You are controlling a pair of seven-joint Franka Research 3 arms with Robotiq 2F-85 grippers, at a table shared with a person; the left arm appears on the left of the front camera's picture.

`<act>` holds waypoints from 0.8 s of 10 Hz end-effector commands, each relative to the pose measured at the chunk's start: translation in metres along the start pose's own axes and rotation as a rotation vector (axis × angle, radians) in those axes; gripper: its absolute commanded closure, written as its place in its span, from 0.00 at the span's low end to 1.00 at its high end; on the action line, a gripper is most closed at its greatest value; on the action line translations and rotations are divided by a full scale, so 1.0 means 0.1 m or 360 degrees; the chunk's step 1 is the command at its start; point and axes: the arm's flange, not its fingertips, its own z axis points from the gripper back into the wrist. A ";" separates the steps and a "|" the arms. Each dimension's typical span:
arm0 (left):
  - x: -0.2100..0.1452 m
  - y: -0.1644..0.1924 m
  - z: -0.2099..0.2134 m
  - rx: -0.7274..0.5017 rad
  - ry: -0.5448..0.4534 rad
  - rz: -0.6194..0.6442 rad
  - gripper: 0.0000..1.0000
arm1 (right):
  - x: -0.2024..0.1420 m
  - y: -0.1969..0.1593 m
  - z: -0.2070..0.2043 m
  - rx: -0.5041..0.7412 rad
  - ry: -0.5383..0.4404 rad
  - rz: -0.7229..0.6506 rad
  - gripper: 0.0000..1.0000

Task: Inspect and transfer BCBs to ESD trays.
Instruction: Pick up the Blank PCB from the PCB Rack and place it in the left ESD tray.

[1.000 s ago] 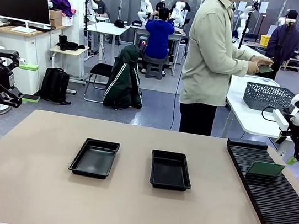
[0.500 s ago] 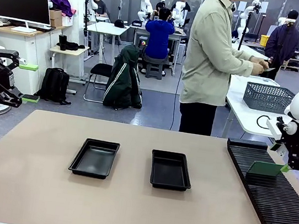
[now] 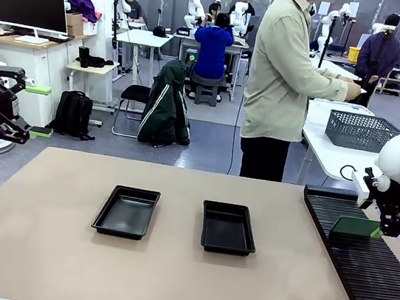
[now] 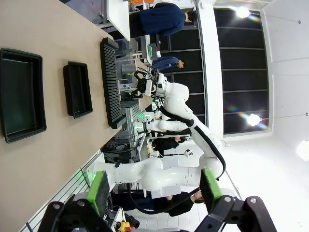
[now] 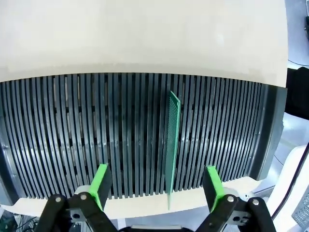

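At the front view's right edge the right gripper (image 3: 387, 221) gapes empty beside the upright board (image 3: 355, 227) in the rack (image 3: 361, 273); at the left edge, the left gripper (image 3: 21, 108) is wide open and empty too.

Even overhead light fills the bright workshop, with only soft shadows beside the trays (image 3: 126, 212) on the table (image 3: 37, 246). Ceiling lamps (image 4: 243, 11) flare in the left wrist view; both wrist views bend at the edges, bowing the rack (image 5: 96, 130).
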 end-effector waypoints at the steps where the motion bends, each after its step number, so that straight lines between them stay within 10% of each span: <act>1: 0.00 0.00 0.01 -0.0002 -0.0002 0.0001 0.00 | -0.04 0.01 -0.13 -0.0055 -0.0047 0.0028 0.00; 8: 0.00 0.00 0.01 -0.0002 -0.0002 0.0001 0.00 | -0.11 0.02 -0.20 -0.0043 -0.0061 -0.0007 0.00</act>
